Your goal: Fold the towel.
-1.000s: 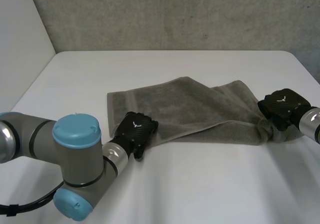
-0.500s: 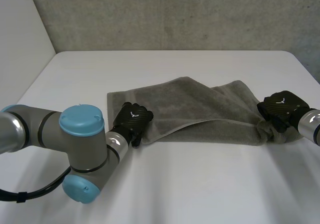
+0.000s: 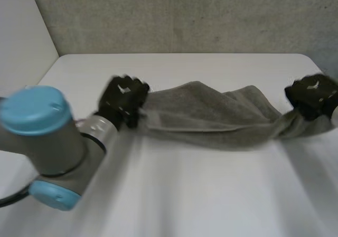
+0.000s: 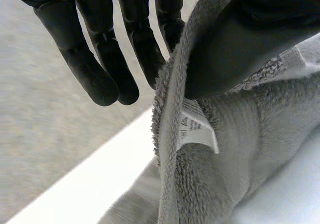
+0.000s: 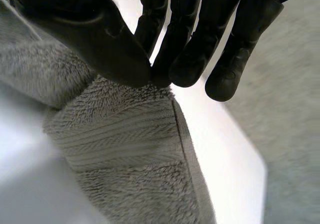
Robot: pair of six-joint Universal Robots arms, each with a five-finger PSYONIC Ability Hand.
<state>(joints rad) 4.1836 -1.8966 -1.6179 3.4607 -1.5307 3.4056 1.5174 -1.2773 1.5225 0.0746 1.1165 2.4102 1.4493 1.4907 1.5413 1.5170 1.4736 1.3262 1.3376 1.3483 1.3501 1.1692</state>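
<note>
Above table, left hand and right hand aloft, fingers clamped on opposite towel ends, middle sagging.

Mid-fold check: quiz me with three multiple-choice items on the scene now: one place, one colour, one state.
1. Where on the towel is the left hand?
A. its left end
B. its middle
C. its right end

2. What colour is the towel?
A. red
B. grey
C. blue

3. What is the right hand doing?
A. hanging open, off the towel
B. curled, holding nothing
C. pinching the towel

Answers: 1 A, the head view shows it at the left end; 2 B, grey in every view; 3 C, its wrist view shows the cloth clamped.
</note>
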